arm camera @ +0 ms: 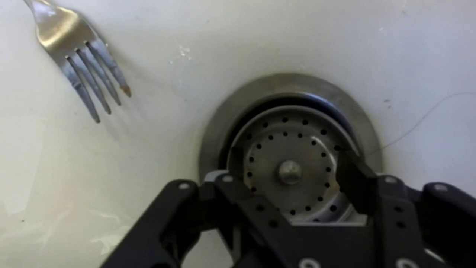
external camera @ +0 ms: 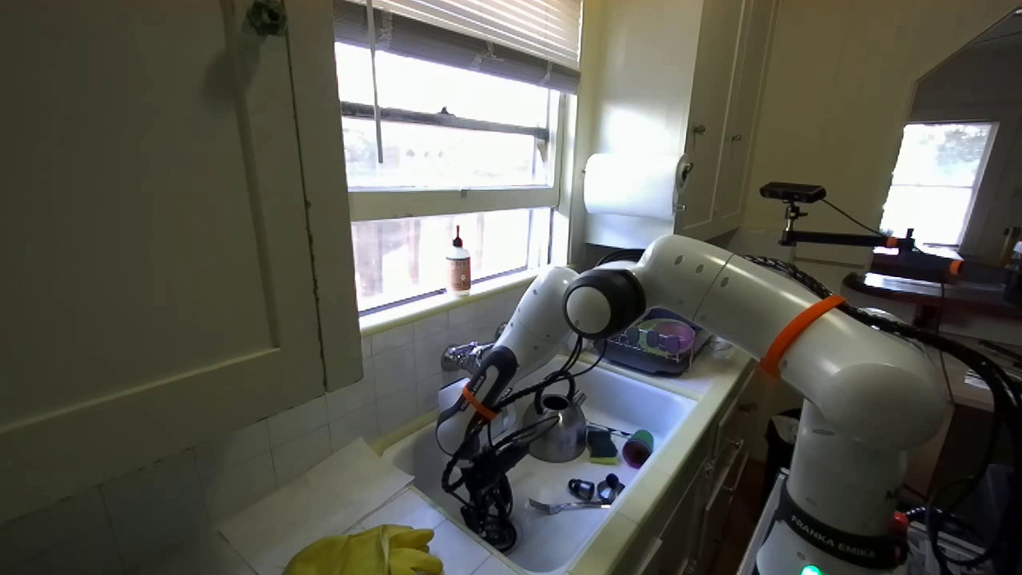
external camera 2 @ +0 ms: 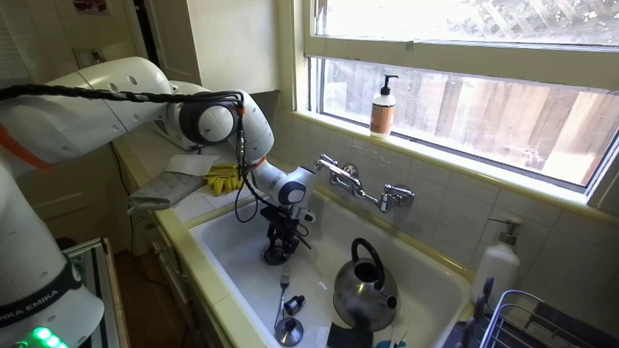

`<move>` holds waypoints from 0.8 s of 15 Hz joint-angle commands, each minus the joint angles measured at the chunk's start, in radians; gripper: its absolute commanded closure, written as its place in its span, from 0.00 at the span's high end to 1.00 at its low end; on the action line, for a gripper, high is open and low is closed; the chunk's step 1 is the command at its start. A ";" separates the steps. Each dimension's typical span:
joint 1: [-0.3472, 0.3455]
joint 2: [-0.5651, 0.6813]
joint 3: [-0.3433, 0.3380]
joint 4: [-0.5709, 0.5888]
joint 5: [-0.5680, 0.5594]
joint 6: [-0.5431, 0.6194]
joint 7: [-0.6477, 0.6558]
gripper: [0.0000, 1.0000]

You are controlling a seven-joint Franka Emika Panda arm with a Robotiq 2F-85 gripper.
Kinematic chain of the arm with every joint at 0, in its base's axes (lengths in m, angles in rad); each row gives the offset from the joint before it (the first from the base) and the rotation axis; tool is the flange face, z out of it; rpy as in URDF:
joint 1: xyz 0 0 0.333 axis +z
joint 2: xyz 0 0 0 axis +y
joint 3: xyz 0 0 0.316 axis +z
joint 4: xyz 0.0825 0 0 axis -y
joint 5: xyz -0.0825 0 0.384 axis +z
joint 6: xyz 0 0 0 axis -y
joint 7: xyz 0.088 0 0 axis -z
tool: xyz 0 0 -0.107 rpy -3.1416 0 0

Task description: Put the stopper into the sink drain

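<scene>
We are holding the end effector (arm camera: pixel 290 162) over the stopper (arm camera: pixel 290 172), fingers spread apart, contact unclear | stopper sitting within the drain (arm camera: pixel 290 82), depth unclear, far left in the sink (external camera 2: pixel 312 268) in an exterior view | there, fork (external camera 2: pixel 285 279) lying nearer, kettle (external camera 2: pixel 365 299) standing to the right

Tool (arm camera: pixel 292 162) spread wide, stopper (arm camera: pixel 290 172) in drain (arm camera: pixel 290 83) — fork (arm camera: pixel 70 41) nearby

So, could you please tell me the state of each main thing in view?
Gripper: open
Stopper: in the drain, whether fully seated unclear
Kettle: upright, top uncovered
Cup: tipped on its side
Fork: lying down
Faucet: no water visibly running
Blind: partly raised
Orange-labelled bottle: upright
Paper towel roll: hanging
Yellow gloves: lying unworn
</scene>
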 commanded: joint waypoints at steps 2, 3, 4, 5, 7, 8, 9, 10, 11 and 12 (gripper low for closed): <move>0.001 0.012 -0.004 0.003 -0.009 0.021 0.038 0.29; 0.002 0.012 -0.005 0.002 -0.009 0.024 0.042 0.19; 0.001 0.011 -0.004 0.001 -0.008 0.027 0.043 0.12; 0.000 0.007 -0.004 -0.002 -0.007 0.033 0.046 0.04; 0.001 0.002 -0.005 -0.008 -0.007 0.044 0.054 0.01; 0.002 0.003 -0.006 -0.009 -0.008 0.046 0.057 0.04; 0.002 0.004 -0.007 -0.009 -0.007 0.044 0.060 0.04; 0.002 0.002 -0.007 -0.010 -0.007 0.040 0.063 0.04; 0.004 -0.003 -0.009 -0.016 -0.007 0.036 0.070 0.04; 0.009 -0.012 -0.013 -0.027 -0.008 0.044 0.082 0.04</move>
